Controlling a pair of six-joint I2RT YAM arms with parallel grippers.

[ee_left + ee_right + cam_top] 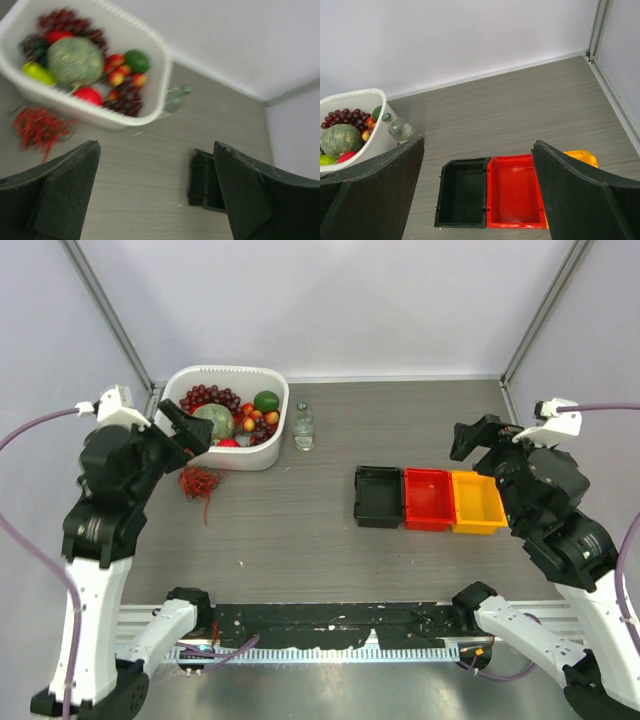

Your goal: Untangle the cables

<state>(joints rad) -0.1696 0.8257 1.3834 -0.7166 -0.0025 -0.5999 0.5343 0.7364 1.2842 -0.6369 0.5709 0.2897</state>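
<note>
Cables are lying in a red clump at the left of the top view, just below the white basket. The left gripper is hovering near them, jaws wide and holding nothing. The right gripper, equally wide and empty, is hanging near the coloured bins. The left should probably be aiming for an outer loop, not the clump's middle. Pale walls are enclosing the grey wood-grain table.

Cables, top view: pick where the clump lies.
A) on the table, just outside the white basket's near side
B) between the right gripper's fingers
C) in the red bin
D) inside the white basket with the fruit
A: the cables lie as a red clump on the table, just outside the near wall of the white basket.
</note>
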